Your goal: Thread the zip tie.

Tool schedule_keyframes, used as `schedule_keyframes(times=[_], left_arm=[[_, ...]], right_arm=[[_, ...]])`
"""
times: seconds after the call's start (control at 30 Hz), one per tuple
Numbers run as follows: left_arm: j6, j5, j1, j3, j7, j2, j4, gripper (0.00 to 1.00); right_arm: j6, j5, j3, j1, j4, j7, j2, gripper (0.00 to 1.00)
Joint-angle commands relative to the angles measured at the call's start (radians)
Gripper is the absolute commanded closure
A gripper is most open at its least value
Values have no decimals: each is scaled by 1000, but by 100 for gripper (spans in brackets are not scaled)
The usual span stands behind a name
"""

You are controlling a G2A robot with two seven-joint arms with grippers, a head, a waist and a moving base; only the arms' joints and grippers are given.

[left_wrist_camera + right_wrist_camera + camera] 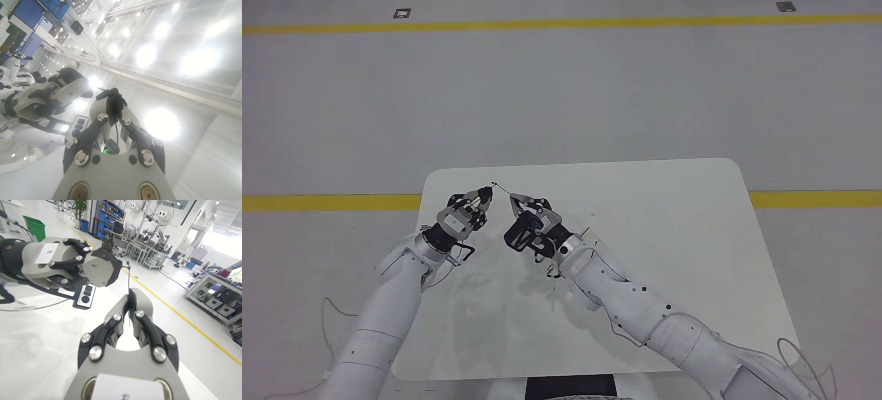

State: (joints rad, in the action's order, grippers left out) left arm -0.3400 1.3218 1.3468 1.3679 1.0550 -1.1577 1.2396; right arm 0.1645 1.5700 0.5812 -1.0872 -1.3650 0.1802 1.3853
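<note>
1. Both pincers hang close together above the desk [672, 200].
2. Right pincer [129, 296]: closed on the zip tie [129, 281], its strap upright and its head [128, 263] at the top.
3. Left pincer [113, 98]: closed on a thin black strap end [116, 132] (same tie or another, I cannot tell), just beside the head.
4. Step judged: pulling the strap through the head. The strap is already threaded.
5. Next move calls for pulling the strap further through with the head held steady.
</note>
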Motion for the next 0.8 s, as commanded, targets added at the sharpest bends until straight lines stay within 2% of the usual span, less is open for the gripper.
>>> schedule_keyframes(times=[0.0, 0.77], left_arm=[[0, 0, 0, 0, 0, 0, 0, 100], [0, 0, 0, 0, 0, 0, 0, 100]], right_arm=[[0, 0, 1, 1, 3, -1, 1, 100], [9, 0, -9, -4, -5, -33, -23, 100]])
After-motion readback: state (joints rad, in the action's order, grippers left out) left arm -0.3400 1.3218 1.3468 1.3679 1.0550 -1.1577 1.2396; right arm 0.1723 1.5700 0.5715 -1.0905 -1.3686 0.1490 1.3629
